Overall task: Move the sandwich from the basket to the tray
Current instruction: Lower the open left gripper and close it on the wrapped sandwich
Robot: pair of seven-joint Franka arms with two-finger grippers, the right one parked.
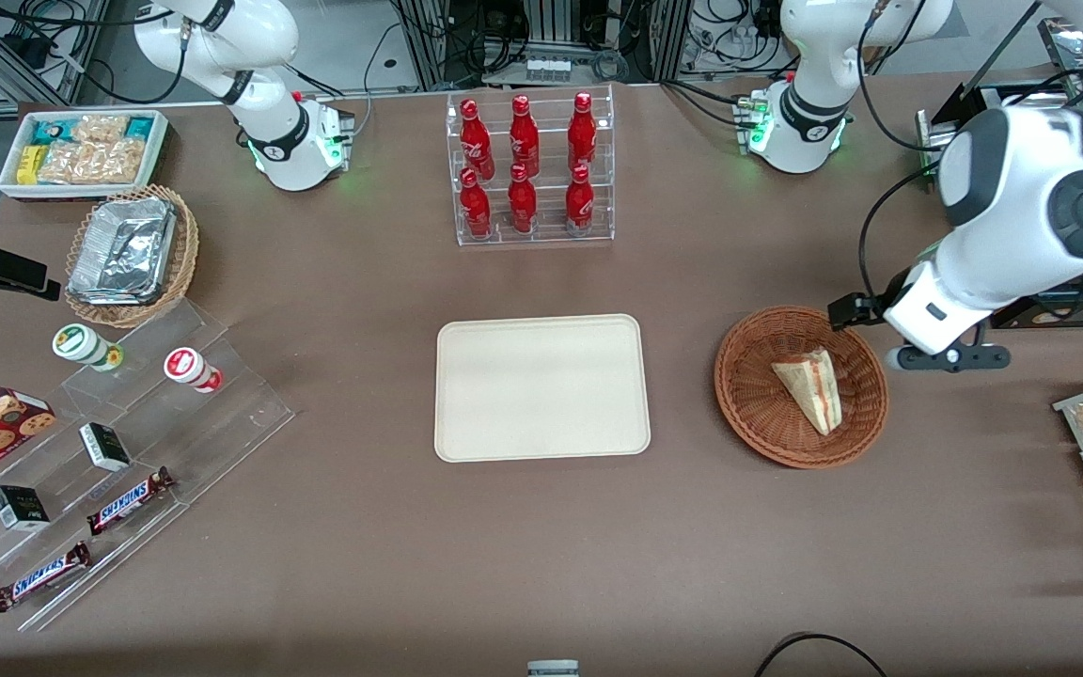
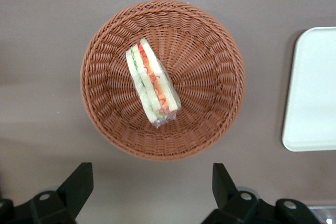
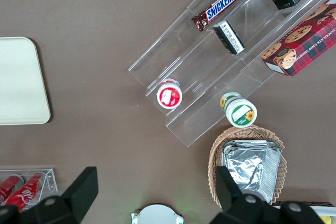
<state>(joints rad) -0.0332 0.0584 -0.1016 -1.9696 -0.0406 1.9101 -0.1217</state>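
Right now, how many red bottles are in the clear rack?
6. Three stand on the rack's upper step, three on the lower step nearer the camera. None seem hidden.

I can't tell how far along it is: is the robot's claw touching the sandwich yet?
Apart. In the left wrist view the open gripper has bare table and basket rim between it and the sandwich.

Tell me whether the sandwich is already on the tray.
No, the sandwich lies in the basket, the tray is bare, and the open gripper hovers above the basket.
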